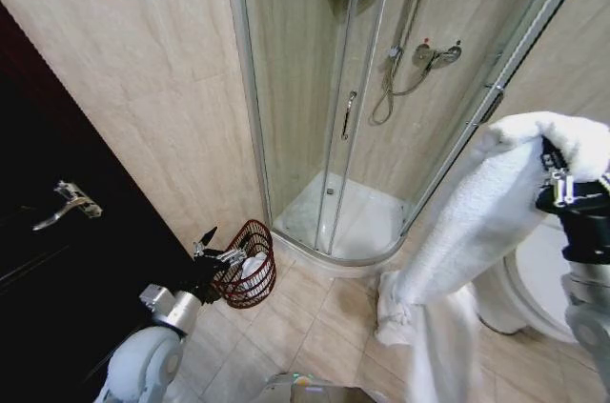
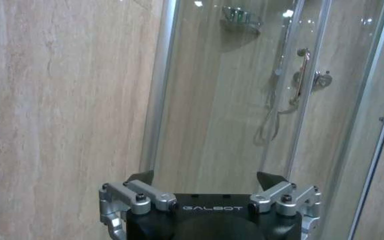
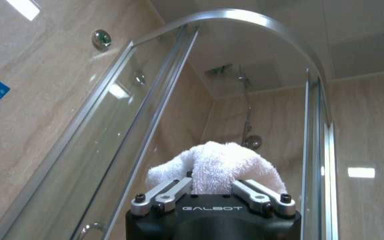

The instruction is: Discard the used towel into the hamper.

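The white towel [image 1: 457, 241] hangs high at the right, pinched at its top by my right gripper [image 1: 564, 186], and its long tail drapes down toward the floor tiles. In the right wrist view the towel [image 3: 212, 167] bulges between the fingers of that gripper [image 3: 212, 186]. The hamper [image 1: 250, 268], a reddish-brown wire basket with something white inside, stands on the floor by the wall, next to the shower corner. My left gripper [image 1: 217, 246] is held well above the hamper's height, open and holding nothing. The left wrist view shows the left gripper [image 2: 207, 179] with its fingers spread.
A curved glass shower enclosure [image 1: 343, 117] with a white tray fills the corner behind the hamper. A white toilet [image 1: 534, 279] stands at the right behind the towel. A dark door with a metal handle [image 1: 67, 203] is at the left. Open floor tiles [image 1: 315, 327] lie between.
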Controlling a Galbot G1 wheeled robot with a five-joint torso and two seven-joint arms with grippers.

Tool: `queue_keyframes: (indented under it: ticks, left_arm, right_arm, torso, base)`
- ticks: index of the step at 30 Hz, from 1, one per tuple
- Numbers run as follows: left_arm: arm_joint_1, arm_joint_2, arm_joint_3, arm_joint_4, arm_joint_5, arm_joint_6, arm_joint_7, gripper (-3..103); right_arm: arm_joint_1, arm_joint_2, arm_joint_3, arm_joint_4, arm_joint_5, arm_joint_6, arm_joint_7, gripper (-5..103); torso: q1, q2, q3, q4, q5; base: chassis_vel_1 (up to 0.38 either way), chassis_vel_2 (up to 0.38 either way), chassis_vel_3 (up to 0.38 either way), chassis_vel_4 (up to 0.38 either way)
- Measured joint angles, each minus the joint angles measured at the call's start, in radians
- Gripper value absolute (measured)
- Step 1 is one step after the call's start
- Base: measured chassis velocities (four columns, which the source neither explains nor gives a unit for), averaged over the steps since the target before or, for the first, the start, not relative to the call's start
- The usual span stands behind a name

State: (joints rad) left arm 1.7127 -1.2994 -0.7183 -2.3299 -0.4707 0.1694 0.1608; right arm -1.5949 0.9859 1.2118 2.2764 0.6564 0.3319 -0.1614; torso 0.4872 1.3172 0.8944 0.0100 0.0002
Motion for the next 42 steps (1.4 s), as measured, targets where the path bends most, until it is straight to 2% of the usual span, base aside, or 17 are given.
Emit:
queue_keyframes:
  ticks: [19, 29, 33, 42]
  left_arm:
    - [0.000, 0.000, 0.000, 0.000, 0.000, 0.000, 0.000, 100]
    - [0.000, 0.000, 0.000, 0.000, 0.000, 0.000, 0.000, 100]
    - [0.000, 0.000, 0.000, 0.000, 0.000, 0.000, 0.000, 100]
    - [0.000, 0.000, 0.000, 0.000, 0.000, 0.000, 0.000, 100]
  right_arm:
    - [0.012, 0.021, 0.015, 0.053, 0.019, -0.014, 0.030, 7]
    - [0.022, 0.024, 0.033, 0.066, 0.033, -0.046, 0.106, 7]
    - [0.021, 0.034, 0.043, 0.089, 0.048, -0.077, 0.163, 7]
    - [0.012, 0.056, 0.044, 0.100, 0.055, -0.079, 0.160, 7]
  torso:
    - [0.000, 0.000, 0.000, 0.0002, -0.0002]
    - [0.000, 0.000, 0.000, 0.0002, -0.0002]
    - [0.000, 0.000, 0.000, 0.0001, -0.0002]
    - [0.000, 0.000, 0.000, 0.0000, -0.0001]
  base:
    - [0.000, 0.000, 0.000, 0.000]
    - [0.000, 0.000, 0.000, 0.000]
    - [0.000, 0.000, 0.000, 0.000]
    - [0.000, 0.000, 0.000, 0.000]
